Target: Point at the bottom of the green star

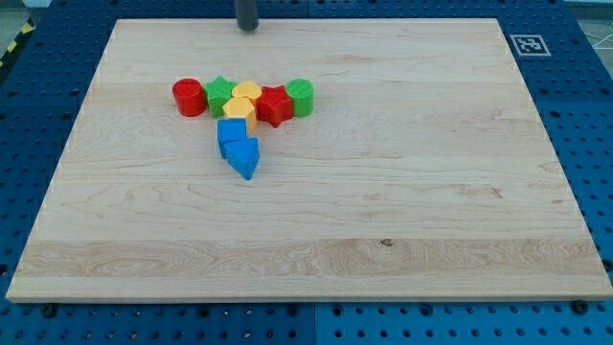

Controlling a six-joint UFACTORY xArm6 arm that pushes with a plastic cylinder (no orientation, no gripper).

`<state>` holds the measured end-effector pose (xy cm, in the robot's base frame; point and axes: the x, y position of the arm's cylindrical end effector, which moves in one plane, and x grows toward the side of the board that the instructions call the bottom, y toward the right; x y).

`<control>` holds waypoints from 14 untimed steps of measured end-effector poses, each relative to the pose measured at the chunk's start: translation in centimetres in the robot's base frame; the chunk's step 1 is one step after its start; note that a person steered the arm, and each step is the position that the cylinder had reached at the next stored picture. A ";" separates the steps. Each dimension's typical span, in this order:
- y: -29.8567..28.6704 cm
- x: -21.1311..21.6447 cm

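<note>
The green star (220,95) lies on the wooden board (402,172) in a tight cluster left of centre. A red cylinder (189,97) touches its left side. Two yellow blocks (245,93) (239,110) sit at its right. A red star (274,105) and a green cylinder (300,97) follow further right. A blue cube (232,133) and a blue triangular block (243,156) lie below. My tip (248,28) is at the view's top edge of the board, well above the cluster and slightly right of the green star.
The board lies on a blue pegboard table (38,115). A black-and-white marker tag (527,44) sits off the board's top right corner.
</note>
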<state>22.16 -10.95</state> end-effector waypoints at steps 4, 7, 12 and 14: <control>-12.3 13.6; -12.2 19.6; -12.0 18.6; -12.0 19.0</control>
<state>41.21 -22.93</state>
